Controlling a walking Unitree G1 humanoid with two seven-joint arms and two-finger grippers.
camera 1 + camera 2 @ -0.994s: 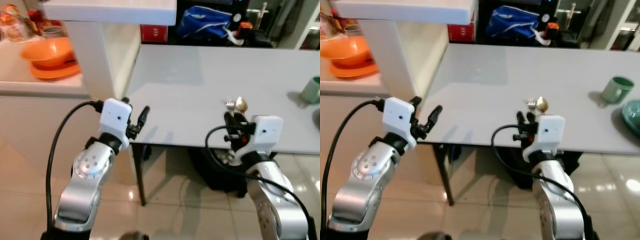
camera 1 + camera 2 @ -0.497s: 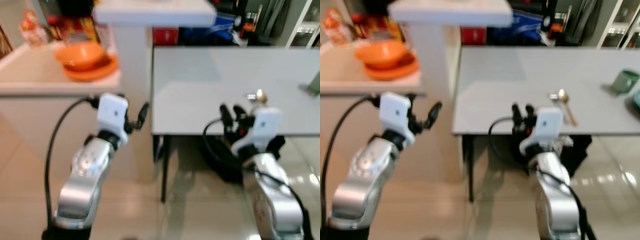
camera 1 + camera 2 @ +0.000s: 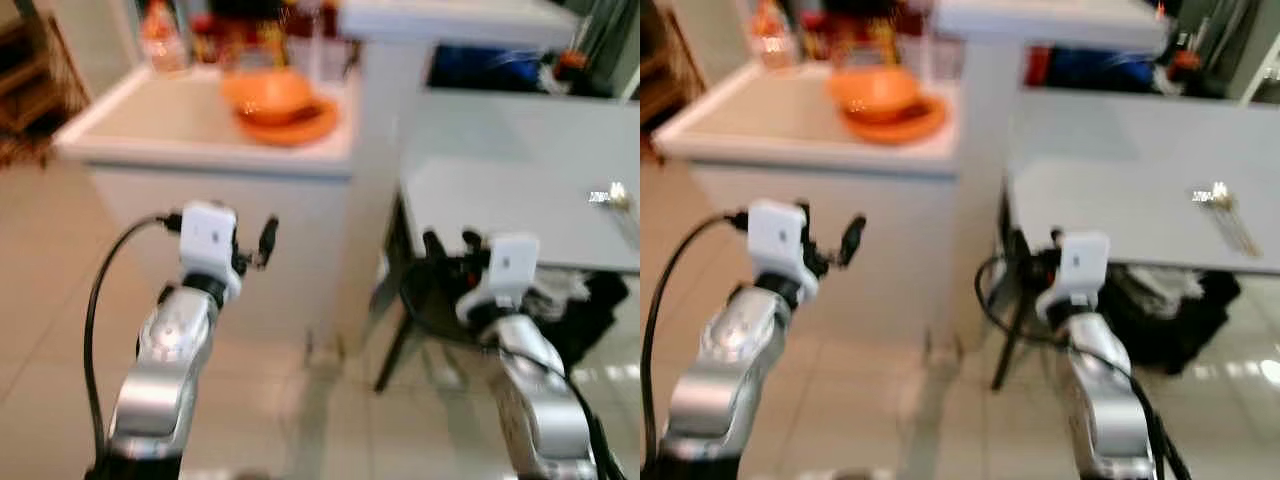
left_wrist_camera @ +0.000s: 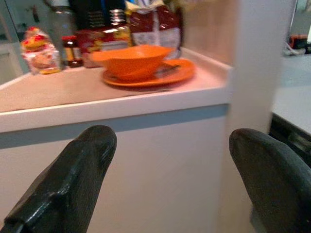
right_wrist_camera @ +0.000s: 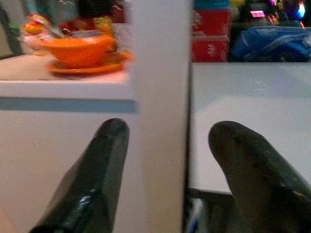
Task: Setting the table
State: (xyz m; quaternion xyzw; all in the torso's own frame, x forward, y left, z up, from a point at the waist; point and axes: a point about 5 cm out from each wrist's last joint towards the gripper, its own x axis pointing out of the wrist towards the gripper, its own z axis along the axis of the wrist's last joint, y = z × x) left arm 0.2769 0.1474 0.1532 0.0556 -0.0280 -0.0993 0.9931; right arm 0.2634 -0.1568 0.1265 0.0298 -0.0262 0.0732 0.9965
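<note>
**Orange dishes on the counter, both grippers empty in front of it**

Orange is the brightest thing ahead: an orange bowl sits on an orange plate on the pale counter, well beyond the tips of both grippers and higher than them. Behind the dishes, jars and packets stand in a blurred row along the back of the counter.

The left gripper is raised in front of the counter's white face, its two black fingers spread wide with nothing between them. Seen along those fingers, the bowl and plate lie straight ahead through the gap, and a white post stands beyond the finger on the table side.

The right gripper hangs near the corner of the grey table, its fingers also parted and empty. Through its gap the white post stands directly ahead, the orange dishes beyond one finger and the table top beyond the other.

Far along the table from the right gripper, a fork and spoon lie together on the grey surface, well apart from the jaws. A blue bag and a red box sit past the table's far edge. Glossy tiles cover the floor below both arms.
</note>
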